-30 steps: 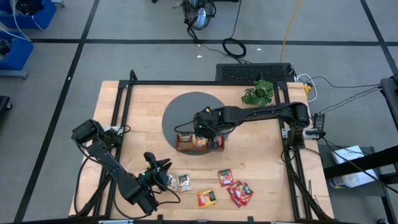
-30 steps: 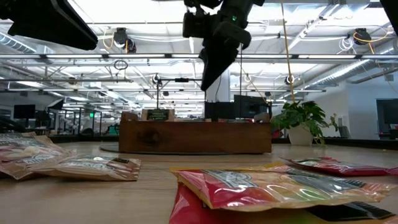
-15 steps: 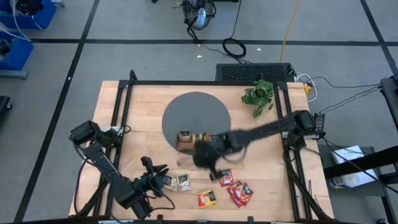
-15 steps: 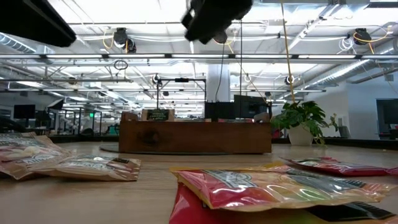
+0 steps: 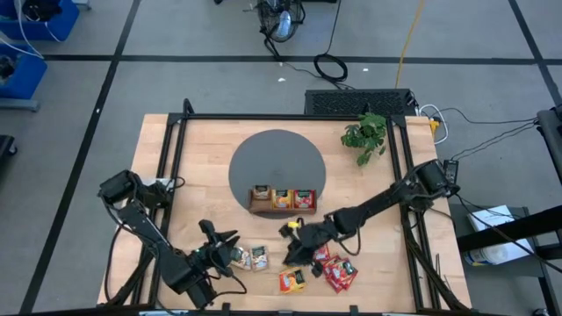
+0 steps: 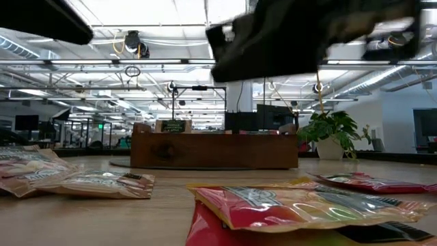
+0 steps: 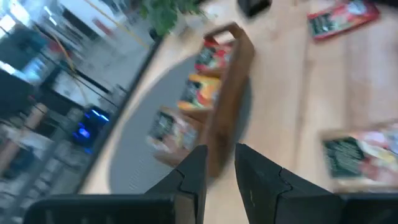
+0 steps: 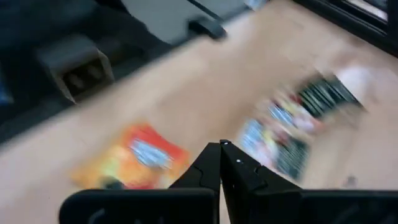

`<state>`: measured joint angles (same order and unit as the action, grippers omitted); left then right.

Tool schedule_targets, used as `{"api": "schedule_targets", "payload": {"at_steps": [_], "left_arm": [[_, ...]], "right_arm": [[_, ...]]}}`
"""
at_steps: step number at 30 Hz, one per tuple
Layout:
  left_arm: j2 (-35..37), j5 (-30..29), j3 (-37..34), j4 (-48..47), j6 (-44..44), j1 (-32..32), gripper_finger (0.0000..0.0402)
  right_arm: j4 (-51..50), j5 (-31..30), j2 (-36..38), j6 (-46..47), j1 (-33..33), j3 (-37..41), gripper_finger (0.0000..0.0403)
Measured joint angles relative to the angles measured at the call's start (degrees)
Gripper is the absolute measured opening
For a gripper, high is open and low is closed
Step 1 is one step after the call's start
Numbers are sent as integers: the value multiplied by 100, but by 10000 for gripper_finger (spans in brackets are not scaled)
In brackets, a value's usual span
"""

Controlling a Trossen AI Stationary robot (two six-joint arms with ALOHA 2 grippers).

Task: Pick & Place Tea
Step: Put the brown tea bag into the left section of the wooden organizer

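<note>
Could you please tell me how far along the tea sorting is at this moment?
Done: the wooden tray holds sachets in all three compartments. In hand: nothing; the right gripper is shut and empty to the left of the red sachets, and the left gripper waits by the beige sachets. Left: those loose sachets and the orange sachet.

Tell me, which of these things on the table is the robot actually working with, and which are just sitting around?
Part of the job:
- loose tea sachets near the table's front edge
- wooden tray, already holding sachets in its compartments
- right gripper, shut, near the loose sachets

Just lying about:
- potted plant
- grey round mat
</note>
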<state>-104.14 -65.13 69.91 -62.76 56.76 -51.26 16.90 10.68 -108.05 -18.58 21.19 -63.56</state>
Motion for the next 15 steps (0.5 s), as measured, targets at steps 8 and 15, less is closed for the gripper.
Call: {"api": "schedule_targets", "payload": {"at_steps": [8, 15], "left_arm": [[0, 1205, 0, 438, -920, 883, 88], [0, 2139, 0, 2166, -2143, 1017, 88]], "right_arm": [[795, 479, 8, 754, -689, 649, 0], [1365, 764, 9, 887, -726, 683, 0]]}}
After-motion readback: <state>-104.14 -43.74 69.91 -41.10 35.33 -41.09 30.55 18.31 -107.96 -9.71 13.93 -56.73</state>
